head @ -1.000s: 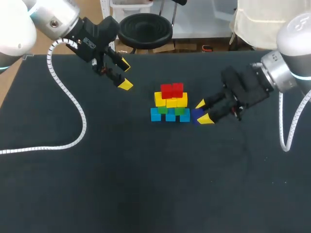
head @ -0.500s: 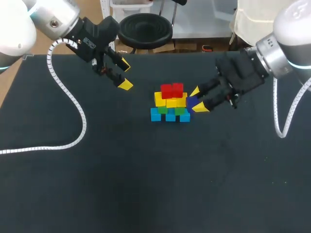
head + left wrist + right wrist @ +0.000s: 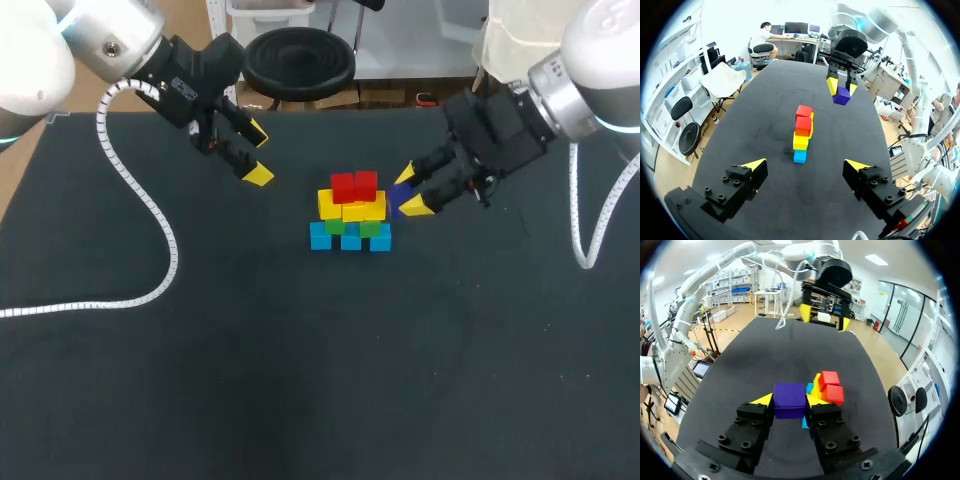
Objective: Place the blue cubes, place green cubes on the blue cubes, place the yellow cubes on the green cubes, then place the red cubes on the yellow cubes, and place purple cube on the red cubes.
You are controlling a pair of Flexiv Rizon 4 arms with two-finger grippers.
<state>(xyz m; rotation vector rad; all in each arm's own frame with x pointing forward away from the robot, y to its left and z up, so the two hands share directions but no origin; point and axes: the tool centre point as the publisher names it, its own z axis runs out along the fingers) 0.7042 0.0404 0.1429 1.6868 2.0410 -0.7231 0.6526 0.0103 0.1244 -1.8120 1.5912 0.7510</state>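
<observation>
Right wrist view first: nearest me, my right tool (image 3: 789,401) is pinching the purple cube (image 3: 789,399) from two sides, one yellow tip against each flank. The cube sits level in the grip. Just beyond it stands the stack (image 3: 821,390), and everything else I place from there. The purple cube hangs close beside the stack on my right arm's side, clear of the black worktop (image 3: 765,355), and not yet over the top. The stack looks complete up to its fourth layer: blue cubes (image 3: 349,238) at the base, green cubes (image 3: 372,229) on them, then yellow cubes (image 3: 816,385), then two red cubes (image 3: 831,386) side by side. Well past the stack, my left tool (image 3: 824,317) hovers with its fingers spread and nothing between them.

I judge this the last step, the purple cap. The next move calls for bringing the cube above the seam between the two reds, lowering it square, and only then letting go, since a sideways nudge could topple the layers.
</observation>
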